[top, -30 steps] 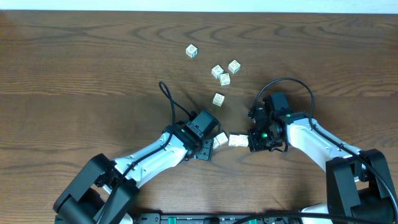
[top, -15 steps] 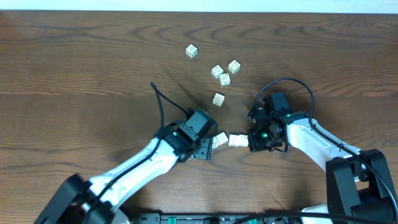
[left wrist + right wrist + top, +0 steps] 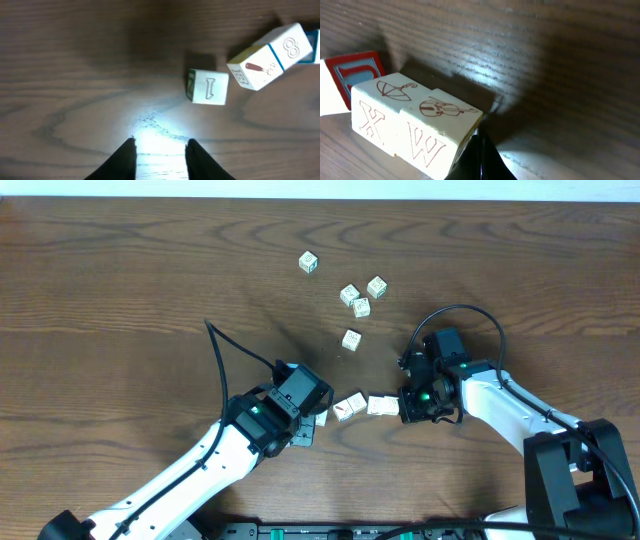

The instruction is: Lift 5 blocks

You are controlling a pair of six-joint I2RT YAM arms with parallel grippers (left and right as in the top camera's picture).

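Observation:
Several small cream blocks lie on the wooden table. A loose group (image 3: pixel 351 339) sits at the upper middle, and a short line of blocks (image 3: pixel 349 407) lies between the two grippers. My left gripper (image 3: pixel 310 423) is just left of that line. Its wrist view shows the gripper (image 3: pixel 160 143) open over bare wood, with one block (image 3: pixel 209 87) ahead of it and two joined blocks (image 3: pixel 270 56) further right. My right gripper (image 3: pixel 403 408) is shut at the line's right end. In its wrist view the gripper (image 3: pixel 481 150) touches the side of the W block (image 3: pixel 435 142).
The farthest block (image 3: pixel 308 262) lies alone near the table's upper middle. Black cables arc over the wood beside each arm, one (image 3: pixel 225 355) on the left and one (image 3: pixel 470 315) on the right. A red-lettered block (image 3: pixel 362 72) sits beyond the X block.
My left arm has drawn back up and to the left, away from the line of blocks, holding nothing. The nearest block has turned slightly. The right arm has not moved.

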